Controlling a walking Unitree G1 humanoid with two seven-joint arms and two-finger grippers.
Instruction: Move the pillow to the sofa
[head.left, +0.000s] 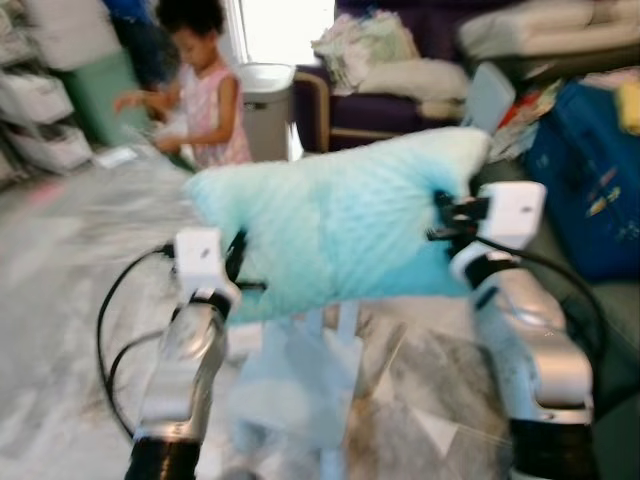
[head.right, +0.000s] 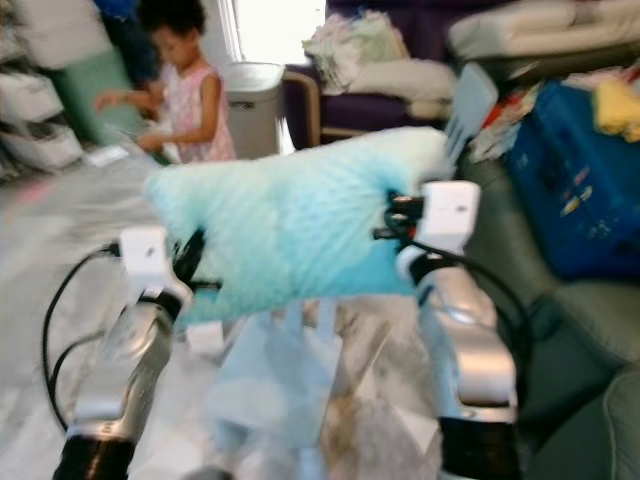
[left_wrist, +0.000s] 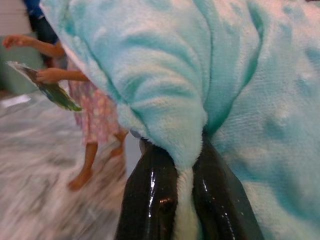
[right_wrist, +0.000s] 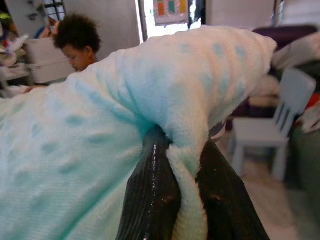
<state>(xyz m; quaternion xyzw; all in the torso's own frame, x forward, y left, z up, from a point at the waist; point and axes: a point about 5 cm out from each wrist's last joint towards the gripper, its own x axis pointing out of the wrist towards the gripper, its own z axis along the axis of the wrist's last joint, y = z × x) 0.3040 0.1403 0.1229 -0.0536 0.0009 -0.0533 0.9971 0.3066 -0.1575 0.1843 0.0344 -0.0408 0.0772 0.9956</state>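
Right now I have the pillow (head.left: 335, 225) lifted off everything, hanging across the middle of the head frame between both arms. I hold it by its two ends so the soft body stays spread and does not sag or drag while I carry it. Its long axis runs across the frame, tilted: the left end sits lower, the right end climbs toward the upper right.

In the wrist views I see the grip plainly. The left gripper (left_wrist: 186, 200) has both black fingers pinched onto a fold of turquoise plush at the lower left end; the right gripper (right_wrist: 187, 197) is clamped the same way on a fold at the raised right end.

Beyond it, the dark green sofa (head.right: 575, 320) takes the lower right of the frame, near the raised end, so I judge the pillow needs to swing that way. A blue bag (head.right: 575, 190) rests at the right edge. A child (head.left: 205, 95) stands at the upper left on the marble floor (head.left: 70, 230), well apart from my arms. The head view is blurred.
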